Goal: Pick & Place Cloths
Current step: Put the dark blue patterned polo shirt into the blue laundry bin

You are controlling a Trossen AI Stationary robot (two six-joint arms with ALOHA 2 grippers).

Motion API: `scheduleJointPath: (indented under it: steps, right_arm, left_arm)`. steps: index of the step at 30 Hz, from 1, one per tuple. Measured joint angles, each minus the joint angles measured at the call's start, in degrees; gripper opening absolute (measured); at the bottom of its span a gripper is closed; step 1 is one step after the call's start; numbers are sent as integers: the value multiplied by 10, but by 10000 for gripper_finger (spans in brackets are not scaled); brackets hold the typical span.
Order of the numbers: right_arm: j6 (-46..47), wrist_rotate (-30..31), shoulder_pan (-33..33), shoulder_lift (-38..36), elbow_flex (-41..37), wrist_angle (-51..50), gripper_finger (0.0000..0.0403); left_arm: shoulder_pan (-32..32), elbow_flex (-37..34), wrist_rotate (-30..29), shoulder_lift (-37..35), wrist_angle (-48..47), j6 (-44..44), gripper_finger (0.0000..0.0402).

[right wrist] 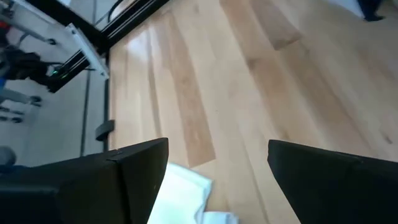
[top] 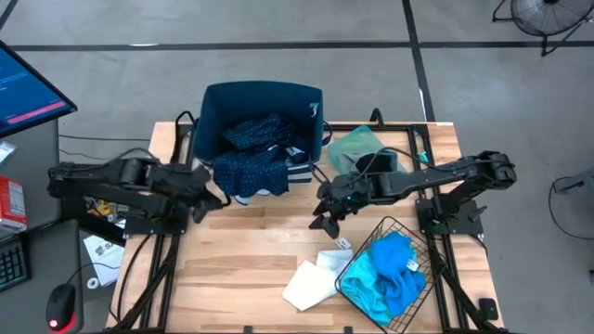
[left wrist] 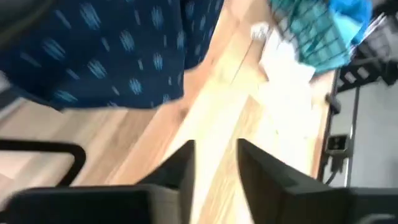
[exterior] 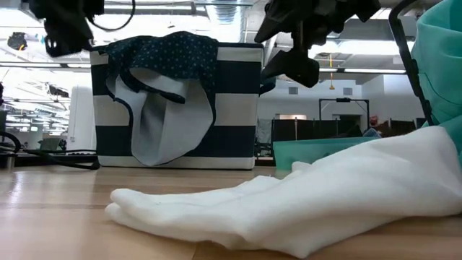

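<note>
A navy cloth with tiny white dots (top: 249,169) hangs over the front rim of the striped navy bin (top: 262,100), and its pale inside shows in the low view (exterior: 160,123). On the table lies a white cloth (top: 311,278). A turquoise cloth (top: 385,274) fills the wire basket (top: 408,237). My left gripper (top: 212,199) hovers left of the hanging dotted cloth. Its fingers (left wrist: 216,168) are a little apart with nothing between them. My right gripper (top: 327,221) hangs open over the wood, just beyond the white cloth (right wrist: 180,196).
A pale green plastic tub stands to the right of the bin. Bare wood (top: 251,246) stretches between the two grippers. Black frame rails (top: 167,241) run along the table's sides. A monitor (top: 28,88) and a mouse (top: 60,306) sit off the table's left.
</note>
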Motion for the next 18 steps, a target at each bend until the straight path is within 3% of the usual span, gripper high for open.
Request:
scheduleJointPath:
  steps: [6,9,13,18]
  right_arm:
    - [-37,-4,0,0,0,0,270]
    - [-62,-4,0,0,0,-1,270]
    - [-61,-4,0,0,0,-1,270]
    - [-61,-3,0,0,0,-1,270]
  left_arm:
    - [0,-50,7,23,14,-9,238]
    - [0,-72,-22,38,17,-29,299]
    - [0,-105,-97,44,87,-91,346]
    - [0,-151,-187,42,225,-104,362]
